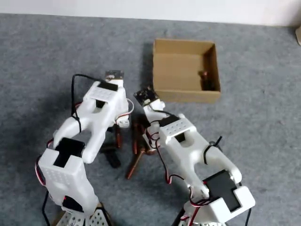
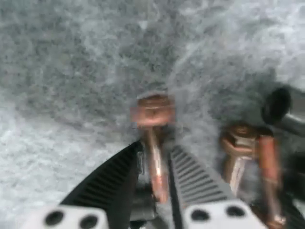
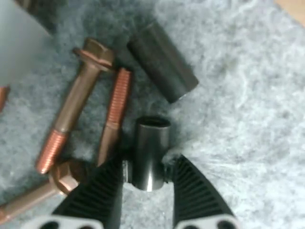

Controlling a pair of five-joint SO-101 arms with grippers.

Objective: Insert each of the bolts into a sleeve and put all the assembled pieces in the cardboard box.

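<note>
Ribbed black jaws of the left gripper [image 2: 156, 157] are closing on a copper bolt [image 2: 152, 112], about to hold it by the shank with the head pointing out over the grey desk [image 2: 57, 71]; the right gripper [image 3: 148, 164] grasps a dark sleeve [image 3: 151, 140] by its lower part, open mouth outward. I think the danger is in the meeting of the two; the bolt's free end seems to be the head, which may not enter the bore, while the thread end sits between the jaws; the smooth round sleeve could also turn or slip when it is pushed; just beside it lie loose bolts [image 3: 76, 100] and a second sleeve [image 3: 162, 62], which could be knocked away. Both arms are folded low over the desk, wrists down, close together, well short of the cardboard box [image 1: 186, 96], where one dark piece [image 1: 205, 79] lies already.
</note>
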